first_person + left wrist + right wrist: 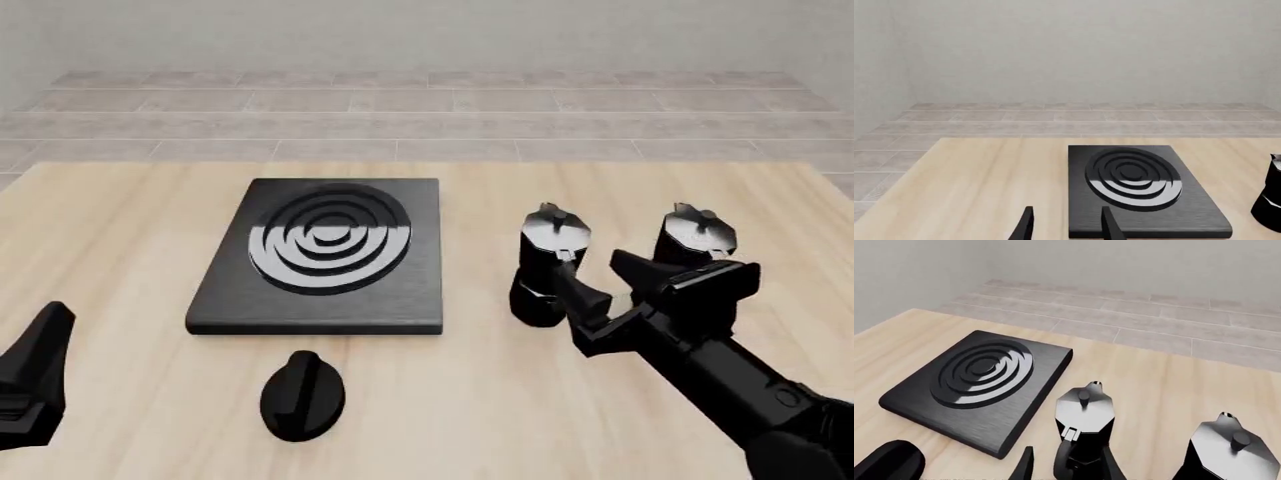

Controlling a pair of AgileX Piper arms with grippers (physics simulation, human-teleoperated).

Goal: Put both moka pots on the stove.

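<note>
- Our right gripper (611, 283) reaches in from the near right with its fingers spread wide and nothing between them; it sits low, just at the near side of the nearer moka pot (545, 266), whose handle faces us.
- In the right wrist view the two dark fingertips (1026, 465) frame that pot's base and curved handle (1066, 450), so we judge the grasp is lined up but not yet closed.
- Our left gripper (1064, 225) also stands open and empty, hanging over bare wood at the near left, well apart from both pots.
- The second moka pot (691, 240) stands upright on the table (120, 220) just right of the first, partly hidden behind our right arm in the front view.
- The stove (400, 300) lies flat left of the pots, its burner rings (328, 238) bare; neither pot is on it, so we are at the first pick.
- A low round knob (302, 394) rests on the wood in front of the stove, apart from it.
- Next, we think, the right fingers must advance a little, close on the handle or body, lift clear and carry the pot left onto the rings without tipping its neighbour.
- The front view alone shows both arms and the knob's whole shape; the right wrist view alone shows how the fingers straddle the handle; the left wrist view shows the stove's near edge (1147, 232) and only a sliver of one pot.
</note>
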